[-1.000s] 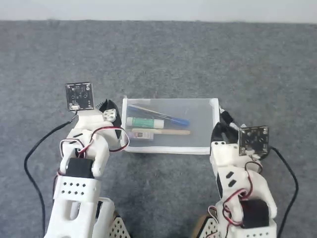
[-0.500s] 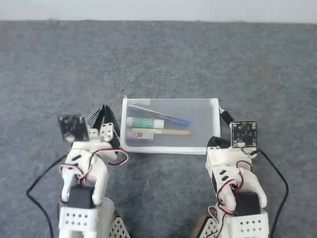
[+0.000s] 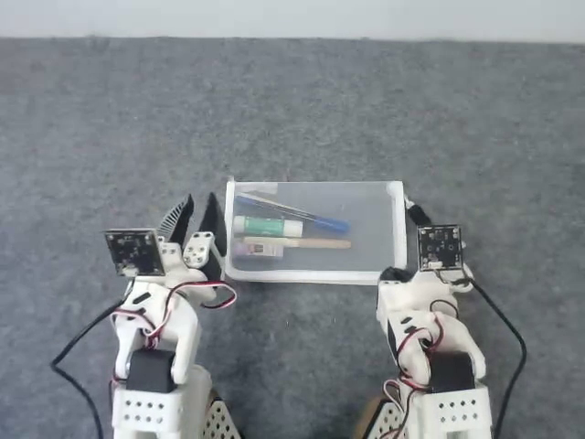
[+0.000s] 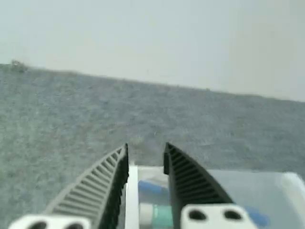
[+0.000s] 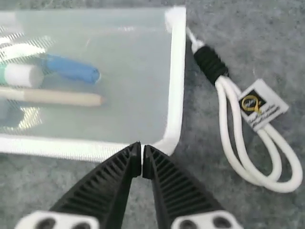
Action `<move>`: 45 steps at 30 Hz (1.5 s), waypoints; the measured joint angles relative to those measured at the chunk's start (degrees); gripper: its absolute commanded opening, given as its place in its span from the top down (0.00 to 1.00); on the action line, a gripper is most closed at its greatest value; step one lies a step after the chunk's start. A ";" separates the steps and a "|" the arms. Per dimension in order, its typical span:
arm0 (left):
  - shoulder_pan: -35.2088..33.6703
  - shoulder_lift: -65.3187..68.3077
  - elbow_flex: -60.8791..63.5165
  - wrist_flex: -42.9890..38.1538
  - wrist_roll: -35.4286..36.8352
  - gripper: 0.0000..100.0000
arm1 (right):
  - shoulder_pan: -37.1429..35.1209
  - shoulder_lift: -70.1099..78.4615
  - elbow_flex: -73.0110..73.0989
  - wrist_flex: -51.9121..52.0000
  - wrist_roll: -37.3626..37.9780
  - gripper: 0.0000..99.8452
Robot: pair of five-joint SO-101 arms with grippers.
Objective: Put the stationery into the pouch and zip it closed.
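My views, three. High: fixed, overhead, looking down on the worktop [image 3: 91,110]. Left wrist: low, facing the far wall [image 4: 152,38]. Right wrist: close, downward. All share the pouch [image 3: 311,229].

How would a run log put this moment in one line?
pouch: stationery inside | left gripper: open, beside pouch end | right gripper: shut, at pouch corner

The pouch [image 3: 370,233] lies on the surface [image 3: 292,110] with the stationery [image 3: 292,225] inside it. The left fingers [image 3: 212,219] sit just beside the pouch's left end. The right fingers [image 5: 119,176] are at its near right corner, and a cord [image 5: 208,61] trails from its right end.
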 measured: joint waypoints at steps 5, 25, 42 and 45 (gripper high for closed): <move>-1.58 0.00 2.29 0.00 0.00 0.85 | 0.00 0.00 0.00 3.87 0.00 0.99; -4.31 0.00 2.29 15.21 0.09 0.85 | 0.09 0.00 0.00 9.23 0.00 0.99; -4.31 0.00 2.29 29.19 0.09 0.85 | 0.09 0.00 0.00 9.23 0.00 0.99; -4.31 0.00 2.29 32.09 0.09 0.85 | 0.09 0.00 0.00 9.23 0.00 0.99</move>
